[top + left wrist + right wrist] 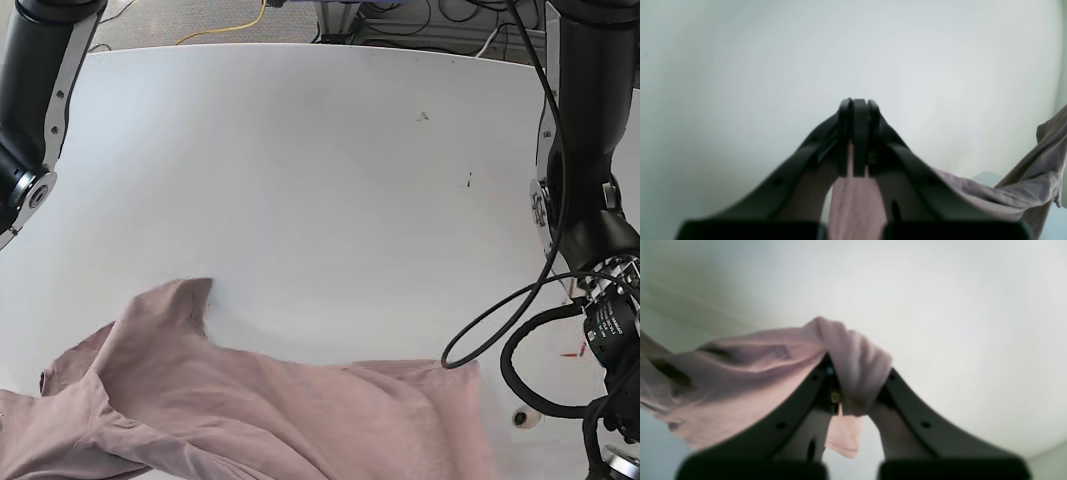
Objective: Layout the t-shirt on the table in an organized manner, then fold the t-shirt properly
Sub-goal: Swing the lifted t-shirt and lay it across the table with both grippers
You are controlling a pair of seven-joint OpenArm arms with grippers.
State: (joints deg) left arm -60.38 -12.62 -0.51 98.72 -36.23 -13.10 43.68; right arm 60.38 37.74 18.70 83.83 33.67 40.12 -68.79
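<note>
The t-shirt is thin, soft knit in a dusty mauve-brown, unprinted, creased into long shallow folds. In the base view it lies across the near part of the table, from about 7 o'clock to 5 o'clock of the frame, with one peak of cloth raised toward the centre-left. The table is glossy white, smooth, with a rounded far edge and a few dark specks at roughly 1 o'clock. A small round hole sits just right of the shirt's right edge.

Surroundings: a yellow cable and dark cables lie on the floor beyond the far edge. My right arm's black cable loop hangs over the shirt's right corner at about 4 o'clock and hides part of that edge. Neither gripper is visible in the base view.

My left gripper has its dark, matte, curved fingers pressed together at the tips, with a strip of the shirt pinched between them; more cloth trails off toward 4 o'clock.

My right gripper is clamped on a bunched roll of the shirt, which drapes over the fingertips and hides them; the rest spreads toward 9 o'clock. This view is blurred.
</note>
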